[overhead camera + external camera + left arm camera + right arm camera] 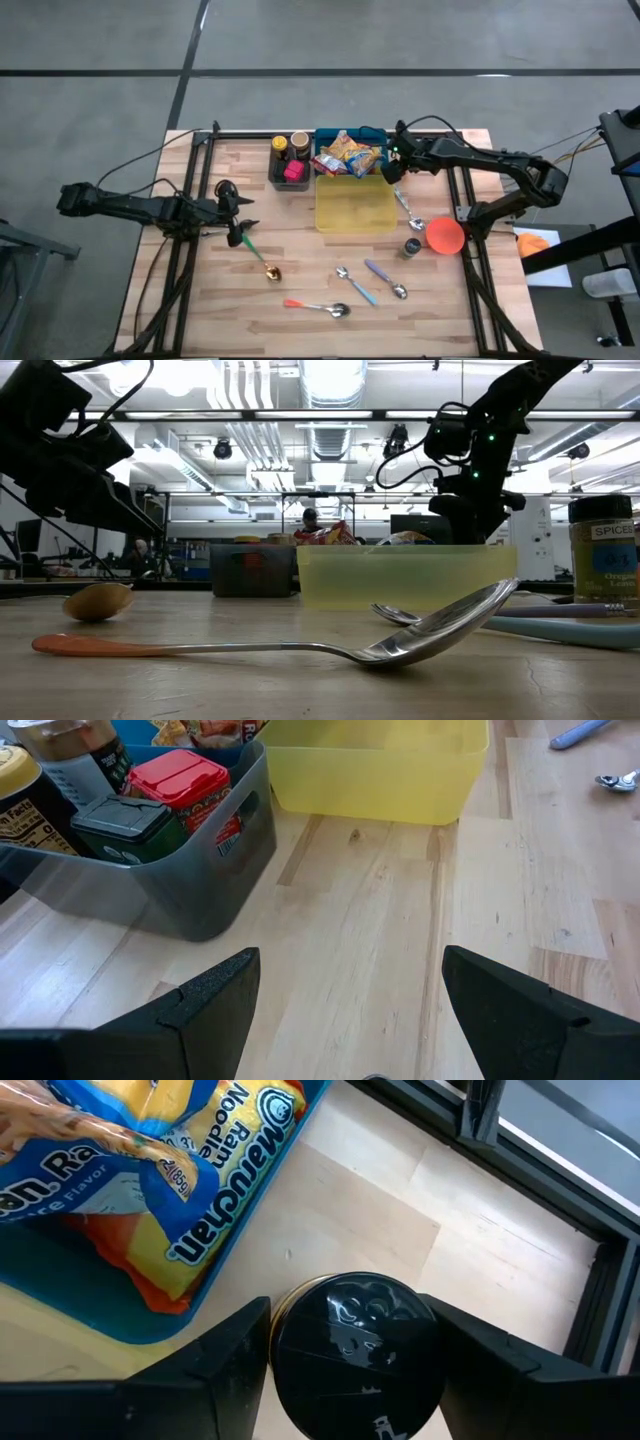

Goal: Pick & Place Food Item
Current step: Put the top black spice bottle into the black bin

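- Spanning the scene is the wooden table (300,260), carrying a yellow tub (355,207), a blue bin (352,140) of ramen packets (150,1180) and a grey bin (180,890) of jars.
- Reaching to the blue bin's right corner, the right gripper (355,1355) is pinching a dark round-lidded jar (355,1350) between its fingers.
- Waiting at the table's left side, the left gripper (350,1010) is standing spread and empty.
- Risking a slip: the fingers are meeting a curved lid, so the jar may be twisting free on lifting, or knocking the bin's wall.
- Revealing the grip is the right wrist view alone; from above, the arm is hiding the jar.
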